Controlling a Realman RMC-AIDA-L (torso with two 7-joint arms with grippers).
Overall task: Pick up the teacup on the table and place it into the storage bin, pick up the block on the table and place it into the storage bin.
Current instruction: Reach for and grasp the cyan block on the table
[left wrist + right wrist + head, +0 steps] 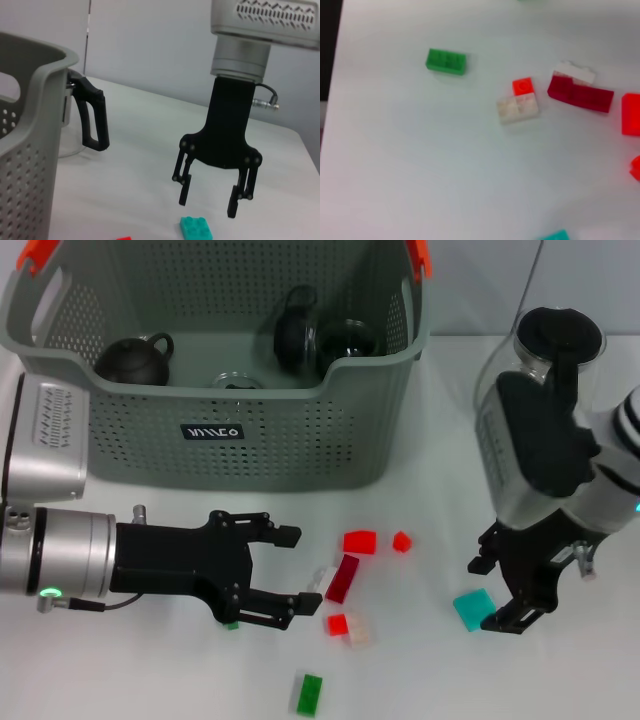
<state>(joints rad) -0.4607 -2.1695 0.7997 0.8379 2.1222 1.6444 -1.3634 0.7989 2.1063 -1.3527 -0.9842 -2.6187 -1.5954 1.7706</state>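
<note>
The storage bin (240, 445) is matt grey perforated plastic with glossy orange handle clips (40, 252). The teapot (135, 360) inside it, far left, has a dark, semi-matt ceramic-like finish. The table (430, 490) is smooth and white with a slight sheen. The teal block (196, 228) and green block (446, 61) are smooth moulded plastic. The left gripper (295, 570) and right gripper (206, 202) are matt black; the left forearm housing (60, 550) looks like brushed metal.
</note>
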